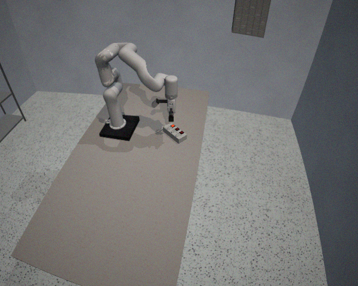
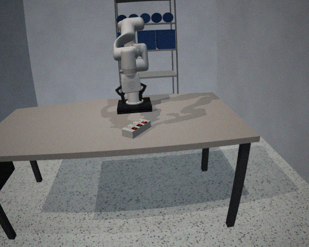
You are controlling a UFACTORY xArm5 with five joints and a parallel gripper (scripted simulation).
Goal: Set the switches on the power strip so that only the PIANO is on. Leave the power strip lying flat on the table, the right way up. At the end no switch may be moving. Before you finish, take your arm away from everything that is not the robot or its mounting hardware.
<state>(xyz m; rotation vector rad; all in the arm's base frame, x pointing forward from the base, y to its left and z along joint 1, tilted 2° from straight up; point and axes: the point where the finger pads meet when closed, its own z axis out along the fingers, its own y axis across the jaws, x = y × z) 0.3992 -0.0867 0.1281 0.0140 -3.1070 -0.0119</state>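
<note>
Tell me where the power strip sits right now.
In the top view the power strip lies flat on the table, near its right edge, just right of the arm's black base, with the open claw above its end.

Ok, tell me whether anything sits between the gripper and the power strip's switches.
Nothing visible does. The open gripper hangs just above the power strip, near its brightest red switch, with only air between them.

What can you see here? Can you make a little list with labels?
arm: white, on a black base plate
gripper: open, holding nothing, pointing down above the strip's near-arm end
power strip: grey, lying flat on the table, right way up
switches: three red ones; the end one nearest the gripper glows brightest
labels: too small to read
behind: metal shelf rack
</note>
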